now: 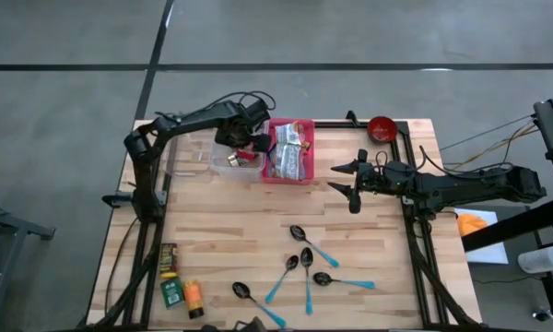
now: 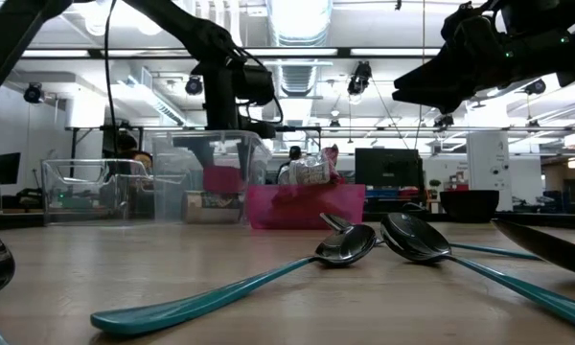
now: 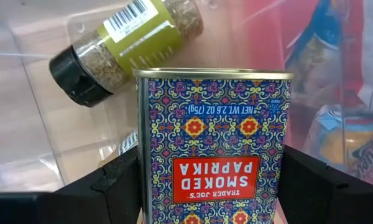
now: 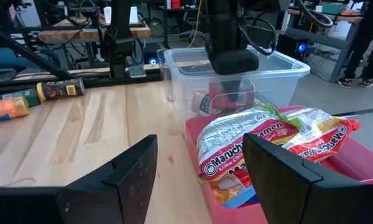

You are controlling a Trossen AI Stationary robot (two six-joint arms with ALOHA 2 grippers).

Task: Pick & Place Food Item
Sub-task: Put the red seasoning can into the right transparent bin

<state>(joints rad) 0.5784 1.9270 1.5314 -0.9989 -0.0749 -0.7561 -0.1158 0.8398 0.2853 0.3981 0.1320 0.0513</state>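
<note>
The left gripper [image 1: 242, 148] hangs over the clear plastic tub [image 1: 223, 170] at the far left of the table, its fingers clamped on the flat sides of a smoked paprika tin [image 3: 214, 149]. The left wrist view shows the tin held upright between the two dark fingers, with a spice jar [image 3: 121, 46] lying on its side on the tub's floor just beyond it. To the right of the tub, touching it, sits the pink bin [image 1: 291, 177] holding ramen packets [image 4: 248, 146].

Judging by the task, the step in hand is setting the tin down inside the tub. To do it well, the arm should lower straight down, keep the tin clear of the jar and the tub walls, and release only once the base rests on the floor, so it does not tip.

The right gripper [image 1: 353, 180] waits above bare table to the right of the bin, fingers spread and holding nothing. Several spoons [image 1: 306, 265] lie on the near side of the table.
</note>
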